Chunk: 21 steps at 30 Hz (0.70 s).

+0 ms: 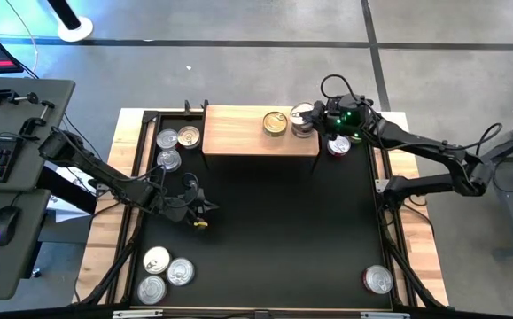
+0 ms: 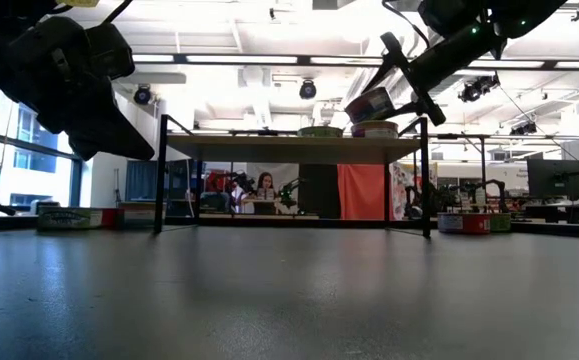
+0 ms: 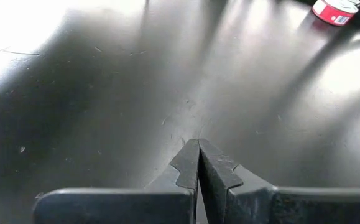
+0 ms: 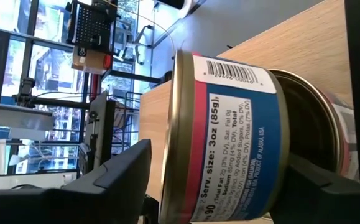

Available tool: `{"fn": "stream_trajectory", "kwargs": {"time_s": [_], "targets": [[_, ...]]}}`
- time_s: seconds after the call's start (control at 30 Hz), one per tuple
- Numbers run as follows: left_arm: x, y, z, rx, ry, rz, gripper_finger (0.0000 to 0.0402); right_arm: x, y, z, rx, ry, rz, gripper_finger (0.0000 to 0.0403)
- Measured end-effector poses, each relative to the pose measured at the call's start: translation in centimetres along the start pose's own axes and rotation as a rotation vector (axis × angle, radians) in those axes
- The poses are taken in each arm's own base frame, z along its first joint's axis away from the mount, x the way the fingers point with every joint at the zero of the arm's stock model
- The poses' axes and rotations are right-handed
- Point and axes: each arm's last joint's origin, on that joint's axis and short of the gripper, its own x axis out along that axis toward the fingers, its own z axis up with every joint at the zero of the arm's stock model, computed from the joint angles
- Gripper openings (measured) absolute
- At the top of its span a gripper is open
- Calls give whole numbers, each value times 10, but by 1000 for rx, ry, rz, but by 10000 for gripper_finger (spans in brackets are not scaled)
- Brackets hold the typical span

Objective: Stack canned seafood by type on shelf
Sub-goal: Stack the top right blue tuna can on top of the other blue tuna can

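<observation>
High view: the right hand [image 1: 307, 116] reaches over the shelf's [image 1: 238, 133] right end, at a silver-lidded can [image 1: 302, 119] beside a gold-lidded can [image 1: 275, 123]. Other tins lie in groups on the black mat [image 1: 265, 221]. The left hand [image 1: 199, 206] waits over the mat, nothing in it.

Low view: the silver-lidded can [image 2: 371, 105] is tilted over a second tin [image 2: 375, 129] on the shelf, apparently to stack like on like.

Left wrist view: the fingers [image 3: 189, 165] are pressed together, empty.

Right wrist view: alone shows the blue-and-red label [image 4: 229, 143], fingers closed on the can, holding it.
</observation>
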Motion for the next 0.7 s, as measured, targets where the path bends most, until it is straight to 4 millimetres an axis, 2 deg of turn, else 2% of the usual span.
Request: {"fn": "stream_trajectory", "kwargs": {"time_s": [0.7], "targets": [[0, 0, 0, 1, 2, 1, 0, 0, 0, 0, -45, 14, 4, 261]]}}
